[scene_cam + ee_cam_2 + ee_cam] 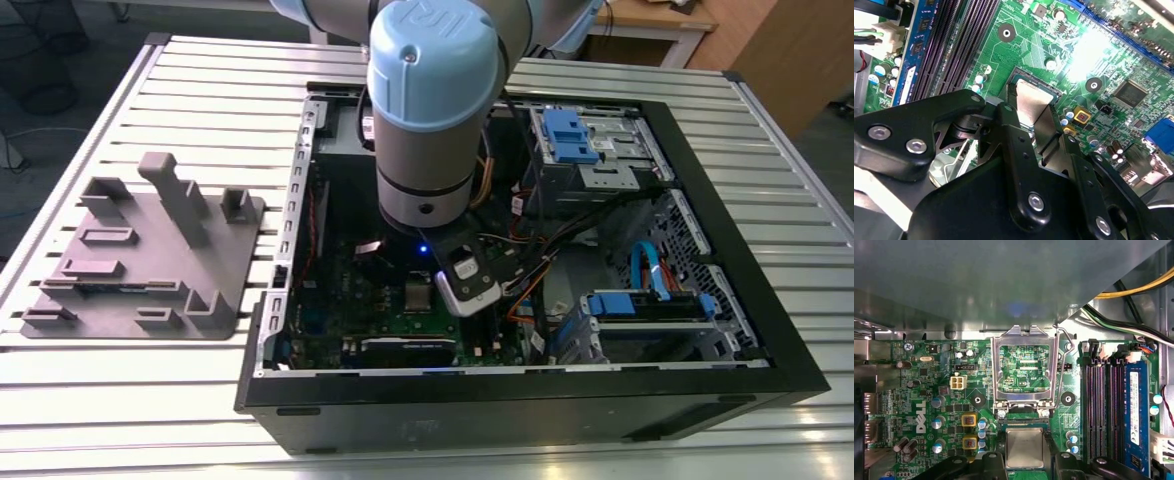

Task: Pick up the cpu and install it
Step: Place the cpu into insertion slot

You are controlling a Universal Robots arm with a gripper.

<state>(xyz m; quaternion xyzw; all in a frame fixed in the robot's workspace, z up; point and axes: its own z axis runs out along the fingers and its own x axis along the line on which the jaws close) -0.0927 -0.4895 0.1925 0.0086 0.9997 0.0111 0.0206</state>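
Over the socket near the motherboard's middle, the gripper has its jaws clamped on two opposite edges of the cpu, held flat with the metal top up. The load frame stands hinged open just beside it — presumably so the chip can drop in squarely. Seated or just above — cannot tell.

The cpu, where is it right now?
In both wrist views the cpu sits in the gripper, over the green motherboard beside the open socket frame.
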